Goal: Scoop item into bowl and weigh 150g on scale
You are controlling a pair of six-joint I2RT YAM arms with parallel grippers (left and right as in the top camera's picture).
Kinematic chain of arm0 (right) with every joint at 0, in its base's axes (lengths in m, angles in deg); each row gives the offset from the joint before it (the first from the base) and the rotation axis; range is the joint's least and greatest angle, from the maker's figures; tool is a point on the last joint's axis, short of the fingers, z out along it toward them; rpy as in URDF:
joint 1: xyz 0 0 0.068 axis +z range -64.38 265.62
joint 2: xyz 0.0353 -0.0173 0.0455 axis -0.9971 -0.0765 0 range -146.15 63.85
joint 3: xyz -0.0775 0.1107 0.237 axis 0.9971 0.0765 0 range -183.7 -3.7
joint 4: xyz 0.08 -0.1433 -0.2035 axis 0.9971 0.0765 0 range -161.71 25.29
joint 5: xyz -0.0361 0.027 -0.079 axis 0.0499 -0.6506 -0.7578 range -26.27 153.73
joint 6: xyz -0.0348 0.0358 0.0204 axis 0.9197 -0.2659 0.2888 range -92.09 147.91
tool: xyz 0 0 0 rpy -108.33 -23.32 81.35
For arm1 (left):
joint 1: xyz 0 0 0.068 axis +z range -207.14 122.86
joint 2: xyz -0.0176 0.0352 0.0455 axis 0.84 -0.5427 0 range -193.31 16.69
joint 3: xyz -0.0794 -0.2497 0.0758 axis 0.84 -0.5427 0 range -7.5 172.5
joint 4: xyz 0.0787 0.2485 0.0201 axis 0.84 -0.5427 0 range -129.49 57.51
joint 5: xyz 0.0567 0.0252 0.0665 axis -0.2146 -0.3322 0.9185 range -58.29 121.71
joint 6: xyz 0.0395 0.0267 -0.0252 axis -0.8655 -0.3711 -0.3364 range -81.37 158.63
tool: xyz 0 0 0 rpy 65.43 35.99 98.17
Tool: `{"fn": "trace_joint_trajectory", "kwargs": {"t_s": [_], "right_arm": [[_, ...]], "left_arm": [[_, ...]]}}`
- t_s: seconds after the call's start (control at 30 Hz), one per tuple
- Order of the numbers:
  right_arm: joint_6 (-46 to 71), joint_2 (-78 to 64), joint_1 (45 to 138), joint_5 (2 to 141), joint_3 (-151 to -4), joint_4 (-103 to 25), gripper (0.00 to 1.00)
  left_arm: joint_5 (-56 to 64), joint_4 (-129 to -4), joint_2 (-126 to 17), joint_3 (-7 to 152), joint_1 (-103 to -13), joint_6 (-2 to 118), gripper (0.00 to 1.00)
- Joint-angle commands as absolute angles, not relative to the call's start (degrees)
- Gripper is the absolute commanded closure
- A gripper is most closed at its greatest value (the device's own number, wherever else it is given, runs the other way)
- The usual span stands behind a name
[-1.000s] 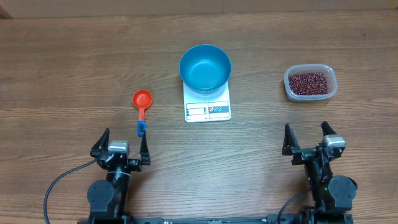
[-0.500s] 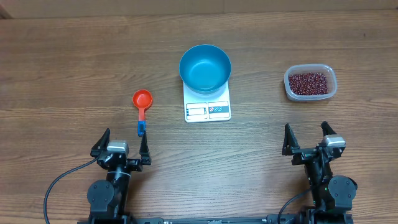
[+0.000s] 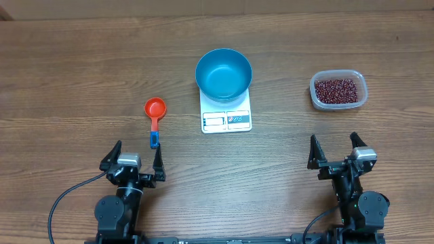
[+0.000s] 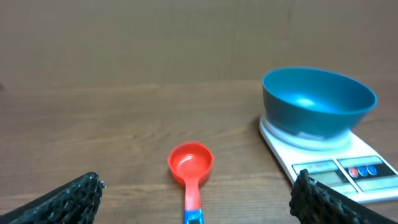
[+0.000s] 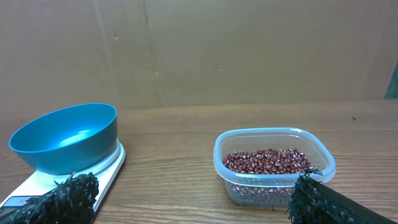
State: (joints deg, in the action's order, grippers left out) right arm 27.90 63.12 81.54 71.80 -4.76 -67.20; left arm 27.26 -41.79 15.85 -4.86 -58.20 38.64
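A wooden table (image 3: 68,61) fills the overhead view, its brown grain running left to right, darker streaks here and there. Along the far edge lies a pale tan strip (image 3: 203,7). From the wrist views a plain brown backdrop (image 4: 155,37) – it looks like cardboard – rises behind the table, with a faint vertical crease (image 5: 94,50). At the far right a dark teal sliver (image 5: 392,81) shows. The light is soft and even, and shadows are weak.
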Motion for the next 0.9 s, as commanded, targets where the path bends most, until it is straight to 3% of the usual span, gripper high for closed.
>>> {"fn": "trace_joint_trajectory", "kwargs": {"t_s": [0.0,0.43,0.87], "right_arm": [[27.74,63.73,81.74,71.26,-4.15,-67.53,0.0],[27.77,63.73,81.76,71.26,-4.15,-67.53,0.0],[27.74,63.73,81.76,71.26,-4.15,-67.53,0.0]], "left_arm": [[25.25,-46.51,16.42,-1.39,-57.8,37.18,0.01],[27.63,-62.8,12.27,17.17,-57.8,35.58,0.0],[27.59,-69.42,-14.77,36.82,-57.8,32.65,0.0]]}}
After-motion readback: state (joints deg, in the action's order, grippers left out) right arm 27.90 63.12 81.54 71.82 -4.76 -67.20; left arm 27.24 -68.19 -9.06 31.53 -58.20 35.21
